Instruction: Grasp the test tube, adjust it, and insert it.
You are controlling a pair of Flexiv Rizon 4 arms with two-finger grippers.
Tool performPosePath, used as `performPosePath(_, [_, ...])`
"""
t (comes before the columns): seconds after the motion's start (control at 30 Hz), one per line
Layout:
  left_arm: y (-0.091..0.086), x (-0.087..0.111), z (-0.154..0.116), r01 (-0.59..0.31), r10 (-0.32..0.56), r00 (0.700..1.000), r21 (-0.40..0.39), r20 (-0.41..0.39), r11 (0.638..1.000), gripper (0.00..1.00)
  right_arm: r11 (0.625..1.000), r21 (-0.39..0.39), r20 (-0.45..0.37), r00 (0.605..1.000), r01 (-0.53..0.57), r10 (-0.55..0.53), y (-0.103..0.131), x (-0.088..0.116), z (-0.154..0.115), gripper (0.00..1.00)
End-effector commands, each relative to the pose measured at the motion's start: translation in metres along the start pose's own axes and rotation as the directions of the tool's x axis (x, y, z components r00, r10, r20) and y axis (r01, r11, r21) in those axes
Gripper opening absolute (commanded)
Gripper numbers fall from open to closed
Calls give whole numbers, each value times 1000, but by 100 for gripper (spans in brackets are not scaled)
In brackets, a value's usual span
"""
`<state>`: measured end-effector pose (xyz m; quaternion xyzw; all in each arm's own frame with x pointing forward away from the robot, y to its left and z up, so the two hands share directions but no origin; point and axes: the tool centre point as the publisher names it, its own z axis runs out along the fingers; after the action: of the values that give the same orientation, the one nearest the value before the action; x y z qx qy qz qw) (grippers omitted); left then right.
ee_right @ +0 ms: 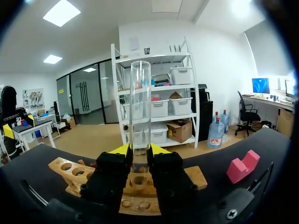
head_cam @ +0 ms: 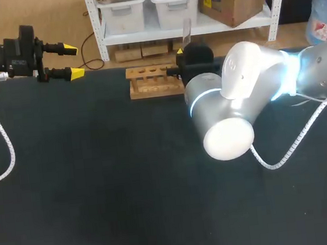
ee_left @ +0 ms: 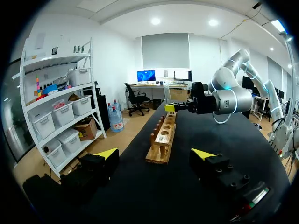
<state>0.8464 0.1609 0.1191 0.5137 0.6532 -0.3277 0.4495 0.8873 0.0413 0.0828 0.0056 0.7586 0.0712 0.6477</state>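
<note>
A clear test tube (ee_right: 140, 102) stands upright between the fingers of my right gripper (ee_right: 140, 151), which is shut on its lower part. Its bottom end is at the wooden rack (ee_right: 70, 170), over one of the holes at the rack's end. From above, the tube (head_cam: 186, 31) rises from the right gripper (head_cam: 183, 56) at the right end of the rack (head_cam: 153, 80). My left gripper (head_cam: 73, 62) hangs open and holds nothing at the table's far left, well away from the rack. From the left wrist, the rack (ee_left: 162, 137) runs lengthwise ahead of the left gripper (ee_left: 155, 156), with the right gripper (ee_left: 180, 107) at its far end.
A pink block (ee_right: 243, 167) lies on the dark table (head_cam: 99, 182) beside the rack, to the right gripper's side. My right arm's bulky elbow (head_cam: 228, 121) hangs over the middle right of the table. White cables (head_cam: 4, 133) trail from both arms.
</note>
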Motion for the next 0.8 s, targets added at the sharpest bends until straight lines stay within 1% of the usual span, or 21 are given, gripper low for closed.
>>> performPosePath(0.03, [0,1,0,-3,3,1000,0,4,1000,100,998,-55,13,1000,5,-5,-3,5,2,0])
performPosePath(0.53, [0,1,0,-3,3,1000,0,4,1000,100,998,-54,67,998,16,-13,-6,2,1,0])
performPosePath(0.8, [0,1,0,-3,3,1000,0,4,1000,100,998,-57,77,997,22,-18,-6,1,-2,0])
